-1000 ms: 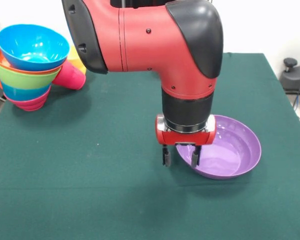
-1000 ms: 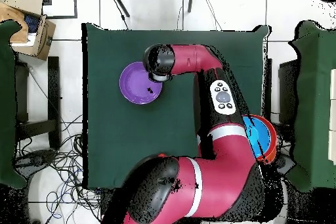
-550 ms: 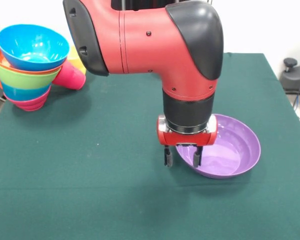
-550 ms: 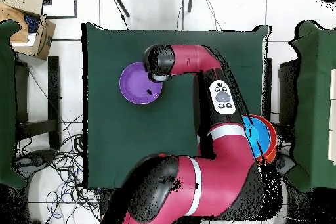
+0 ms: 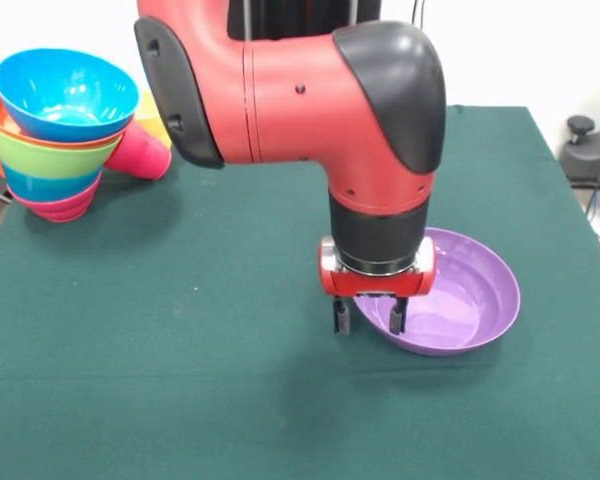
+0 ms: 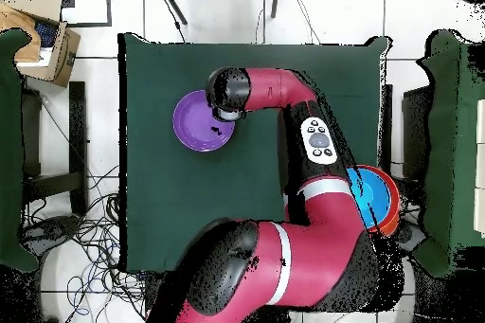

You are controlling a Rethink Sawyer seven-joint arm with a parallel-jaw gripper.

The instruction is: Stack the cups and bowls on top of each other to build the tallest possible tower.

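The end effector [image 5: 369, 316] stood unclenched, straddling the purple bowl [image 5: 470, 300]'s thin rim (light, stiff, probably slippery): the sensible hold.

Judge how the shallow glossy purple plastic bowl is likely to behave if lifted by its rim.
The shallow glossy purple plastic bowl looks thin-walled, so probably light and fairly stiff. Its shiny surface suggests the gripper, whose fingers straddle the near rim, could slip. Held at one edge only, it would likely tilt and hang down.

One camera looks close across the green table [image 5: 180, 300] toward the robot; the other hangs high, straight down, sharing table and purple bowl [image 6: 194, 120].
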